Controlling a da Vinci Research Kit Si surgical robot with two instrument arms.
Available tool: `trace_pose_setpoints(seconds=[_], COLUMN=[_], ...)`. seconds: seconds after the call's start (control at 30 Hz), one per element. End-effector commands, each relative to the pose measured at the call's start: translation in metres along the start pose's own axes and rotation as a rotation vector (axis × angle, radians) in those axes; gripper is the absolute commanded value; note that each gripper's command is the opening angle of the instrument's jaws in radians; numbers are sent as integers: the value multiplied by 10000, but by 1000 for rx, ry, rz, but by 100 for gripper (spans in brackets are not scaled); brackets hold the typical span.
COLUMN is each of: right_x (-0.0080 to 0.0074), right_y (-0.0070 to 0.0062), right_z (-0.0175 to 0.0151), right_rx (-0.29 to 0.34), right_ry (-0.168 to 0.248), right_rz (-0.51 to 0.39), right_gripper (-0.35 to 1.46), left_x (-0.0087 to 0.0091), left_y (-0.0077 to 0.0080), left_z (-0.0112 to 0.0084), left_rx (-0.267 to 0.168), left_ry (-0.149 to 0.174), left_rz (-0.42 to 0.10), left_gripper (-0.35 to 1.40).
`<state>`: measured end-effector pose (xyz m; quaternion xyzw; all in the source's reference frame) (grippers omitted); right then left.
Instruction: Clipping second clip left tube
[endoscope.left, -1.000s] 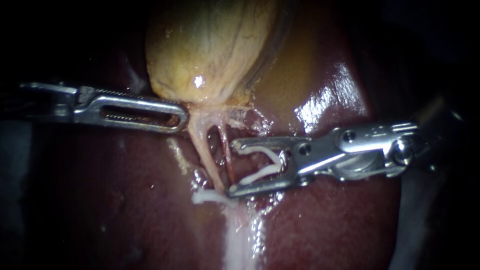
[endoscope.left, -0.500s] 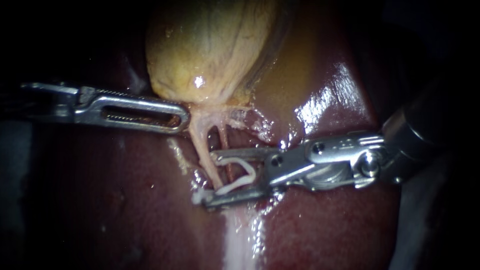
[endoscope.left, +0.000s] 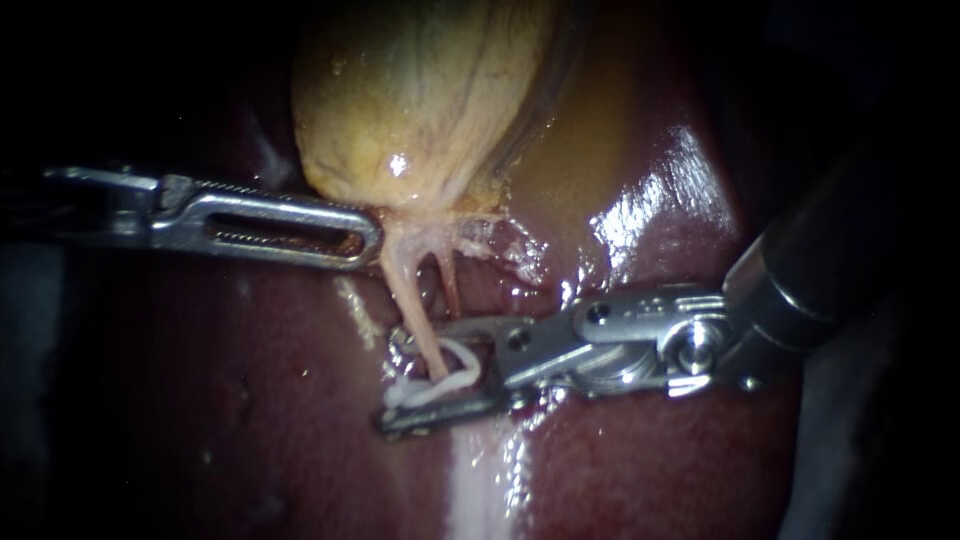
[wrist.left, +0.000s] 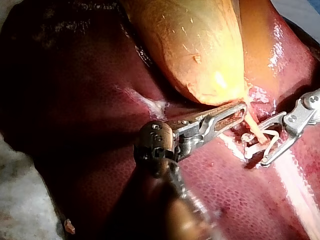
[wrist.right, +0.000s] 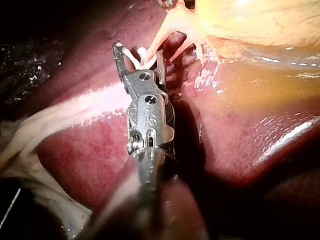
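The yellow gallbladder (endoscope.left: 420, 100) lies on the dark red liver (endoscope.left: 650, 460). Two thin tubes run down from its neck: the left tube (endoscope.left: 405, 290) and a shorter right tube (endoscope.left: 447, 280). My left instrument (endoscope.left: 365, 238) comes in level, its slotted jaws shut on the gallbladder's neck. My right instrument (endoscope.left: 395, 380) straddles the lower left tube, jaws still open, holding an open white clip (endoscope.left: 462, 362) around the tube. Another white clip (endoscope.left: 398, 396) sits on the tube beside the lower jaw. The right wrist view shows both jaws (wrist.right: 140, 50) holding the clip's legs around the tube (wrist.right: 167, 27).
A pale white band of tissue (endoscope.left: 475, 490) runs down the liver below the clips. Wet yellowish tissue (endoscope.left: 590, 150) lies to the right of the gallbladder. The right instrument's dark shaft (endoscope.left: 830, 260) rises to the upper right.
My right instrument has slid left until its jaws pass around the left tube, and they are still open, the white clip not yet closed. The left instrument has held still.
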<state>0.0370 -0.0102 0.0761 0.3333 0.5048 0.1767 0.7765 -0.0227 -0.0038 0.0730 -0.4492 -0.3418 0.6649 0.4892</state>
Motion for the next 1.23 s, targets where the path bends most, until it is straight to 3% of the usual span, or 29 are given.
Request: trace_pose_setpoints(seconds=[0.03,0.2,0.3,0.47,0.77,1.23], right_x=[-1,-4,-5,-6,-6,-8], right_y=[0,2,3,7,12,12], right_z=[1,3,1,1,-1,1], right_rx=[-1,15,32,38,39,47], right_ry=[1,-1,-6,-8,-25,-29], right_rz=[5,37,57,91,170,191], right_gripper=[43,28,-6,-35,-35,-35], left_x=[0,0,0,0,0,1], left_y=[0,0,0,-1,-2,-3], left_z=[0,0,0,1,1,0], left_rx=[0,0,0,0,-1,-1], left_ry=[0,0,0,0,0,-1], left_rz=[0,0,0,0,0,1], left_gripper=[-35,-35,-35,-35,-35,-35])
